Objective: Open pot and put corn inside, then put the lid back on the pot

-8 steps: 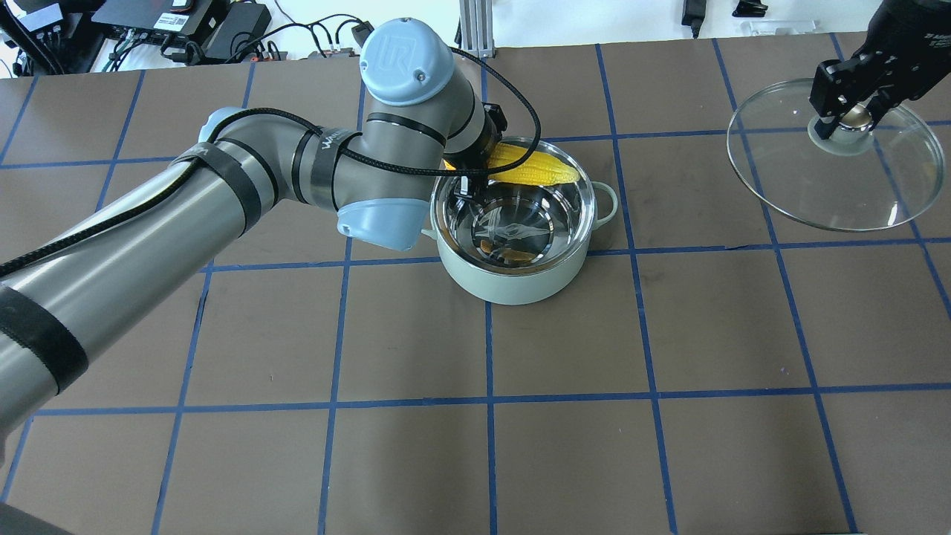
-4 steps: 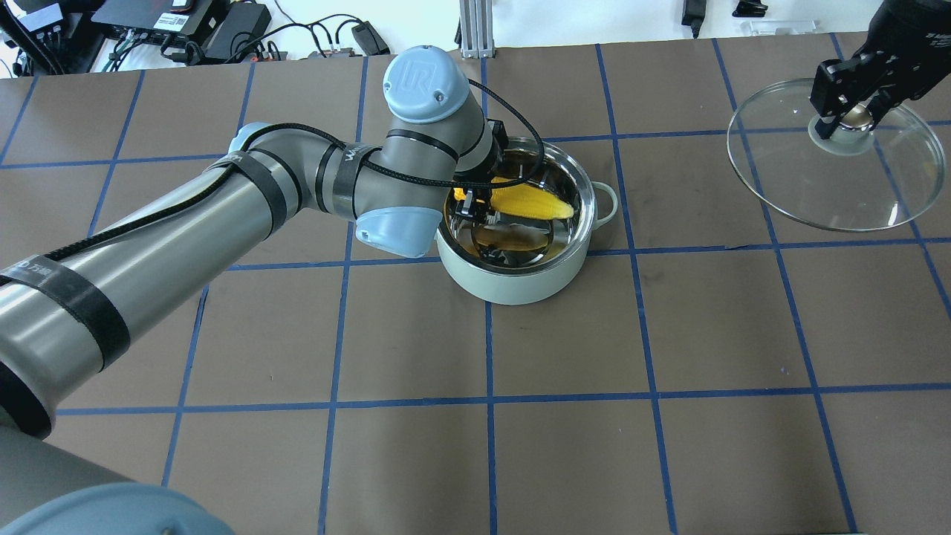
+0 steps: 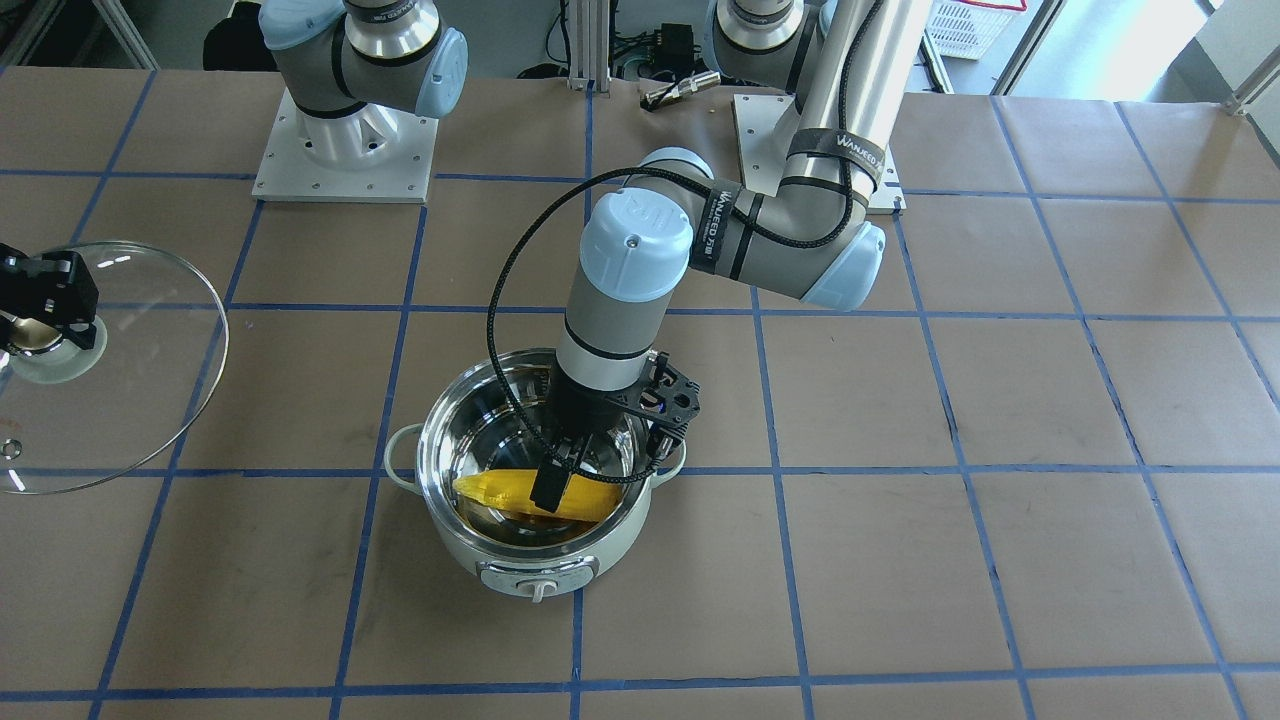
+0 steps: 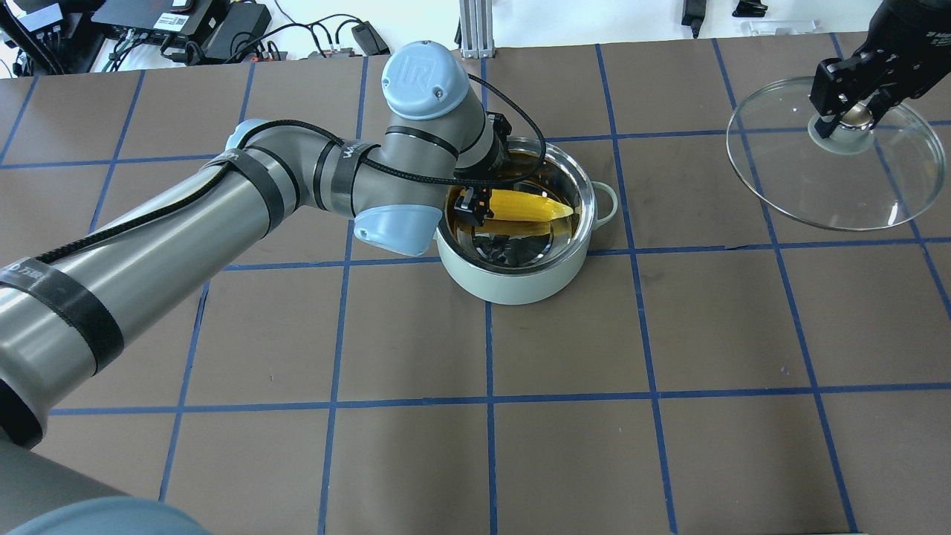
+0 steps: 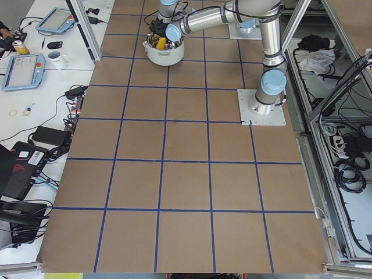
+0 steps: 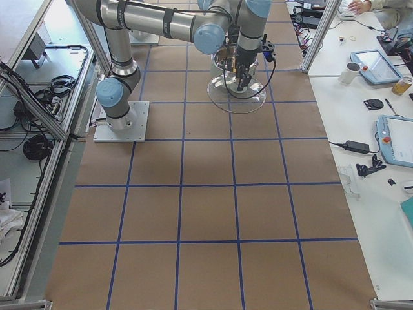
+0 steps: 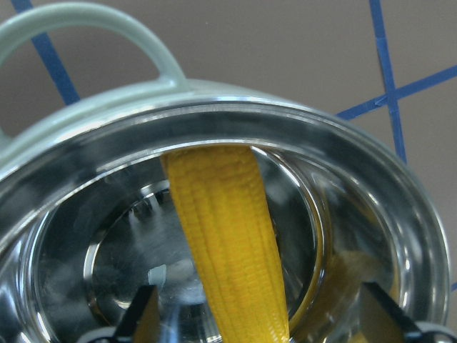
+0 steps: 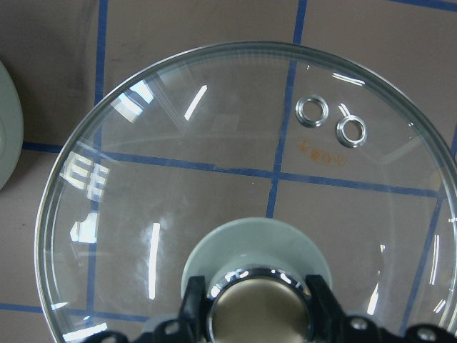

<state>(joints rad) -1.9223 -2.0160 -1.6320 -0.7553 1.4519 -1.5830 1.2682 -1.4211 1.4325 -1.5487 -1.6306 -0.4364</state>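
– Jaws of the left gripper (image 4: 475, 209) are standing apart at the pot's mouth, with the corn (image 4: 531, 208) lying below them, not pinched, going by the wrist view.
– So the corn is sitting in the pot?
– Yes, it's lying across the steel floor, its point reaching toward the wall.
– And the lid (image 4: 780, 178)?
– It's hanging off to the right, well apart from the pot, with the right gripper (image 4: 847, 119) clamping its knob.
– What is worrying you?
– Those fingers (image 7: 382, 318) are hanging above the corn. A dip lower could be pushing it up the wall and leaving it propped, and then the lid would be rocking on it instead of seating. The left arm is also covering the pot, so bringing the lid over too soon is risking glass against it.
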